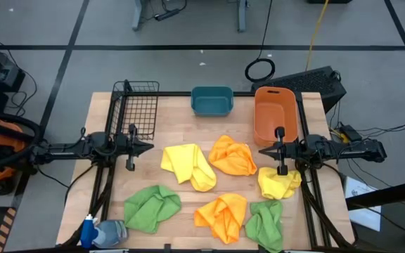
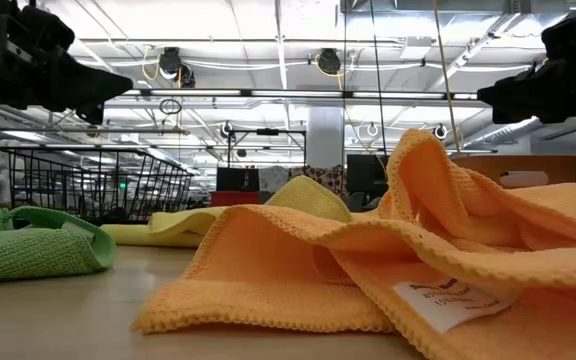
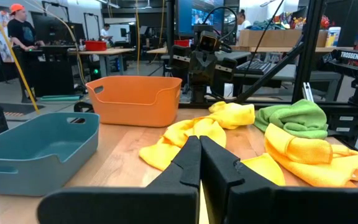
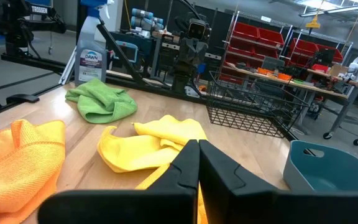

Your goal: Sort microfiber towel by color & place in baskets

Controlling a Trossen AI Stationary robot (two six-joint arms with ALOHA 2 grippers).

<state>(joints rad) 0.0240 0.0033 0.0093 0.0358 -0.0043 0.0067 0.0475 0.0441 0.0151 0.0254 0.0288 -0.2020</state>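
Six microfiber towels lie loose on the wooden worktop [image 1: 104, 112], none yet sorted. Taking the high view as a clock face centred on the worktop, the black wire-mesh basket [image 1: 138, 107] sits at 10 o'clock, the teal tub [image 1: 211, 101] at 12, the orange bin [image 1: 275, 114] at 2.

The left gripper [image 1: 146, 147] hovers at 9 o'clock, jaws pressed together and holding nothing. The right gripper [image 1: 264, 150] hovers at 3, jaws likewise closed and empty.

A sensible first pick is the orange towel [image 1: 232, 156] at centre, closest to the orange bin: open the jaws, descend on a raised fold, lift clear before swinging.

A yellow towel [image 1: 187, 166] lies close to it at 9; pinch away from that side. Another yellow towel [image 1: 278, 183] lies under the right arm. A spray bottle [image 1: 95, 232] stands at 7, near the edge.
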